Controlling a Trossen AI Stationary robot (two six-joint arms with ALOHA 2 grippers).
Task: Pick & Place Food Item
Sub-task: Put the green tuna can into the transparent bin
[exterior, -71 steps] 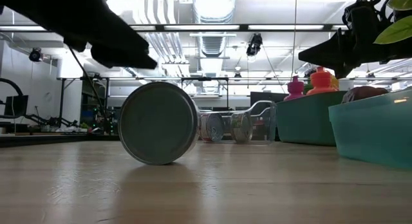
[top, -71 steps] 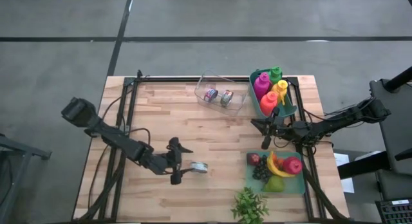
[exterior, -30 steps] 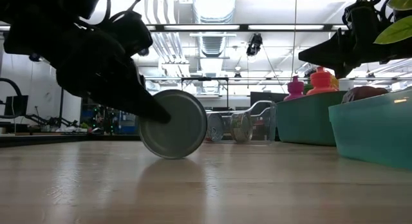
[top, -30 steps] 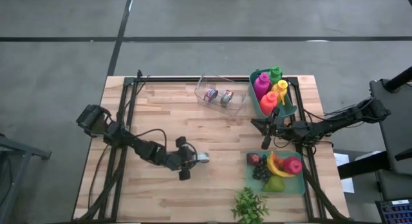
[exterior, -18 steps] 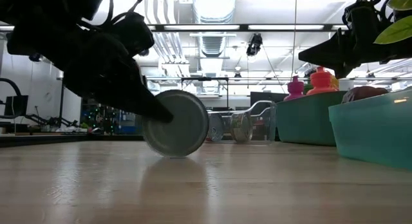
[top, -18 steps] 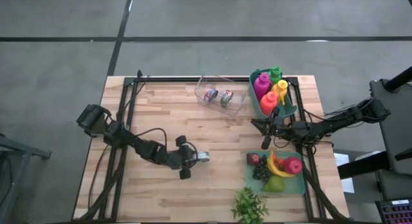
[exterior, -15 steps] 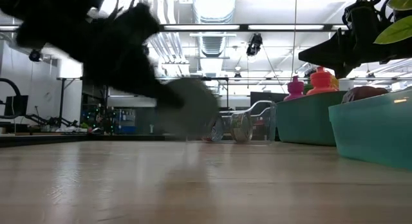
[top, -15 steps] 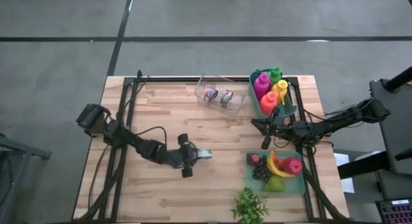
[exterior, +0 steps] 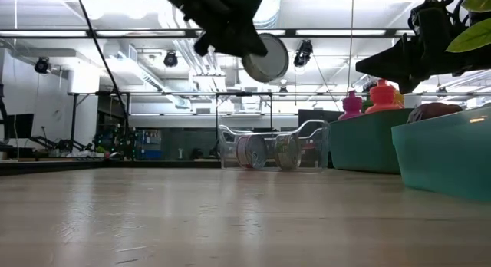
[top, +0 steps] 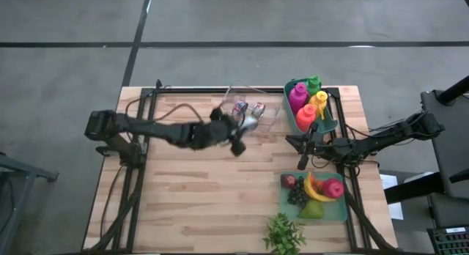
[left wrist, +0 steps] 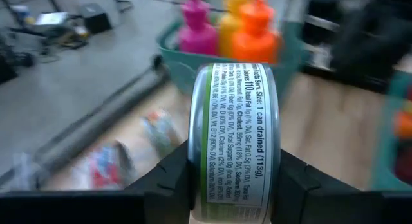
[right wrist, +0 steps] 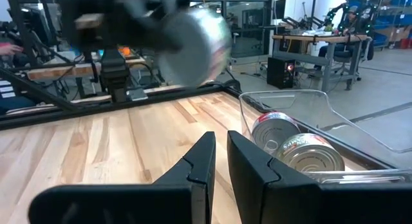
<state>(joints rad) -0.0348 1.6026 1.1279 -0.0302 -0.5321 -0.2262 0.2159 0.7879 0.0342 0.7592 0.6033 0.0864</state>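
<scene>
A: What is the left gripper (top: 245, 124) doing?

B: It grips a can (left wrist: 235, 143). One finger (left wrist: 168, 179) presses each flat end, so the can sits on its edge between them.

A: Where is the can?

B: Up in the air, well above the table (top: 220, 196). From above, it hangs near the clear bin (top: 271, 117), at the side that faces the left arm. Two more cans (right wrist: 293, 143) already lie on their sides in that bin.

A: So which step is this?

B: I think it is the carrying step. The can is picked up but not put down yet.

A: What comes next?

B: My guess is that the can goes in the clear bin with the others. The arm would need to bring it over the rim, go down low, and then let go. It should miss the two cans inside.

A: What else is close by?

B: A teal bin (top: 292, 116) of bright bottles (top: 298, 96) stands just past the clear bin. A tray of fruit (top: 316, 190) sits nearer the front.

A: And the right gripper (top: 303, 162)?

B: It waits between the bottle bin and the fruit tray. Its fingers are pinched together on nothing.
</scene>
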